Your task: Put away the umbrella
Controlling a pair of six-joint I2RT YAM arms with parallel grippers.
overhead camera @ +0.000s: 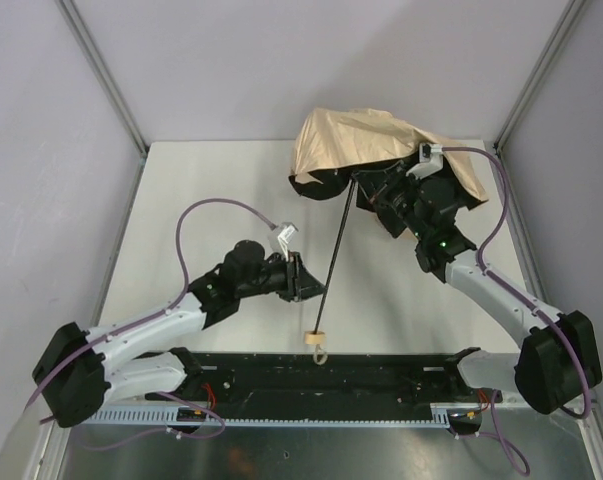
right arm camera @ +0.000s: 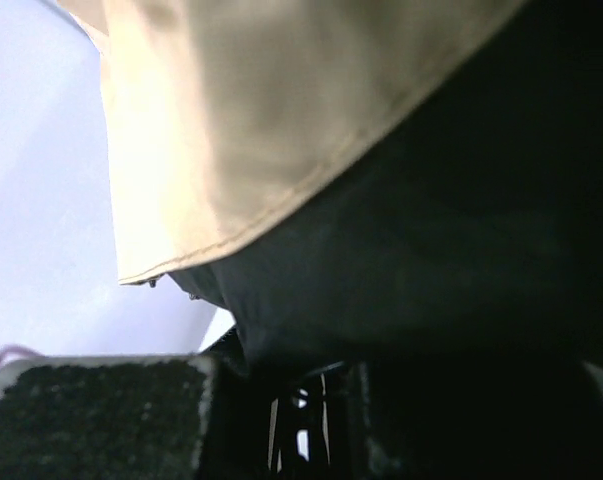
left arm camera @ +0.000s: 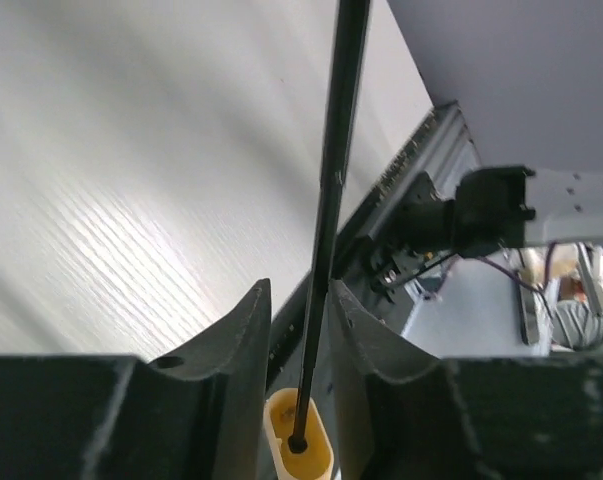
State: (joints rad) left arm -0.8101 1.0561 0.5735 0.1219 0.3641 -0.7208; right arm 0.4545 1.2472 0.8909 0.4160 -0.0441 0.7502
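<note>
The umbrella (overhead camera: 381, 145) is held half-collapsed above the white table (overhead camera: 211, 200), whose surface shows a faint wood-grain sheen in the left wrist view. Its canopy (overhead camera: 361, 135) is a crumpled heap of matte tan fabric with a black lining, bunched at about 1 o'clock above the table toward the far edge. A stitched hem runs along the canopy's edge in the right wrist view. From under it the thin, straight black shaft (overhead camera: 339, 245) slants down toward 6 o'clock and ends in the small, rounded pale-tan knob handle (overhead camera: 317, 340), just short of the black slotted rail (overhead camera: 381, 365) along the near edge. The left gripper (overhead camera: 306, 285) sits near the table's middle, a little toward 7 o'clock, low on the shaft just above the knob. Its dark, curved fingers (left arm camera: 246, 340) stand a little apart and straddle the glossy rod, with a sliver of space on either side, so it brackets the shaft without pinching it. The right gripper (overhead camera: 386, 205) reaches in at 1 o'clock beneath the canopy. Its own view is mostly dark lining, a rough black pad and a few thin metal parts. I cannot tell whether it is closed, but it is probably holding part of the umbrella. A purple cable (overhead camera: 216, 205) arches over the left arm.
</note>
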